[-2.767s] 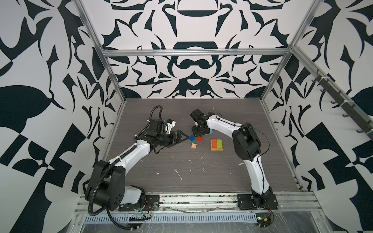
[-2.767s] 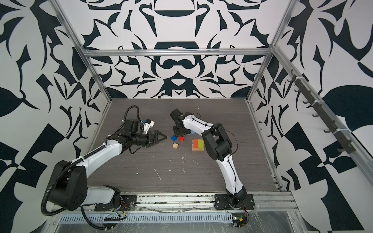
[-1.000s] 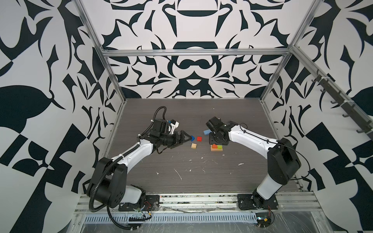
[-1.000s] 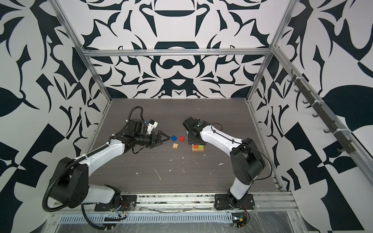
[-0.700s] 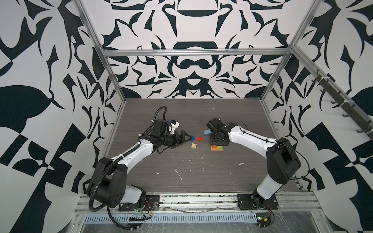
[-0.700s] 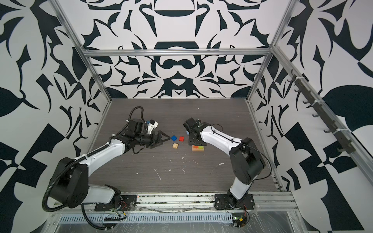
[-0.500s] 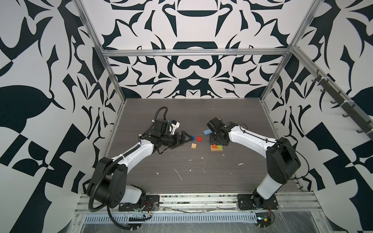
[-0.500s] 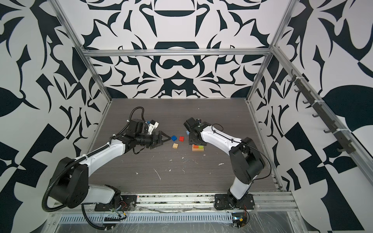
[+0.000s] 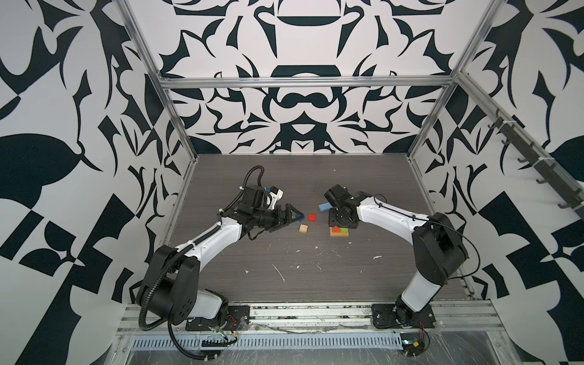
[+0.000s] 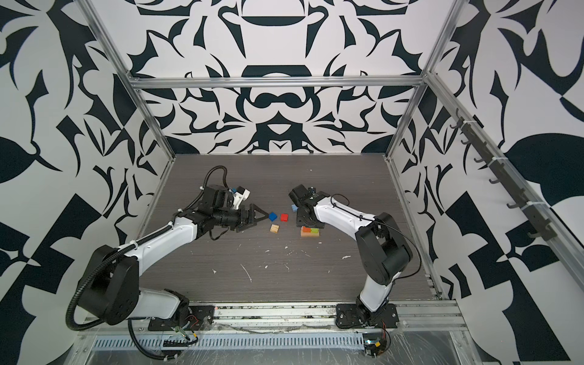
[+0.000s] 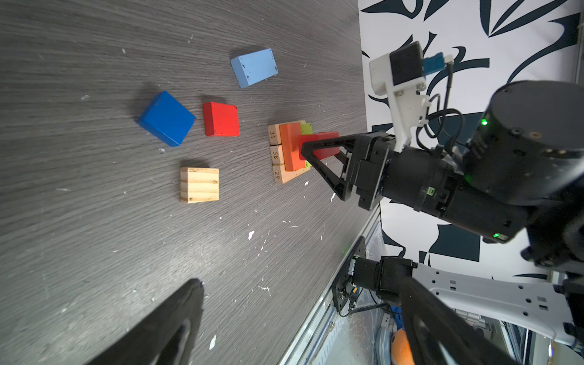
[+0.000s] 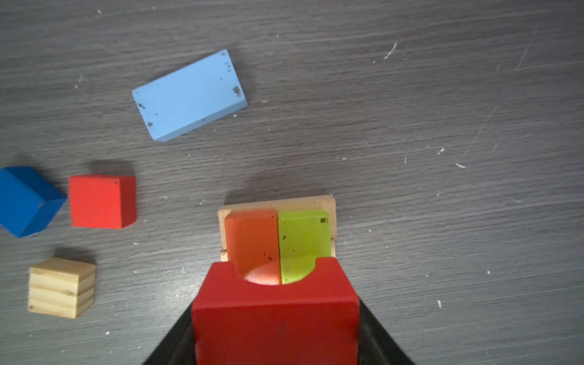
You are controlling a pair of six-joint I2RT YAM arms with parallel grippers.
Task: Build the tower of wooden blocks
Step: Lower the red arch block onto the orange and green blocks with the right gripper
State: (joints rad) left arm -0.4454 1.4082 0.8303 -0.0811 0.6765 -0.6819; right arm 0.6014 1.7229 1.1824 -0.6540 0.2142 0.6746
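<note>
Right pincer [image 11: 317, 143] holds red arch block [image 12: 275, 303] over wood block tower [image 12: 278, 202]

Loose cubes [image 9: 312, 217] left of tower [image 9: 343, 232]; open tabletop [image 9: 316, 284]

In both top views the right gripper [image 9: 340, 219] covers the far part of the stack [image 9: 341, 234] and most of the red arch block [image 12: 275, 316] it grips. In the right wrist view that block runs off the edge, masking most of the fingers [image 12: 177, 350]. In a top view the left gripper [image 9: 294, 217] nearly hides the dark blue cube [image 9: 302, 217].
</note>
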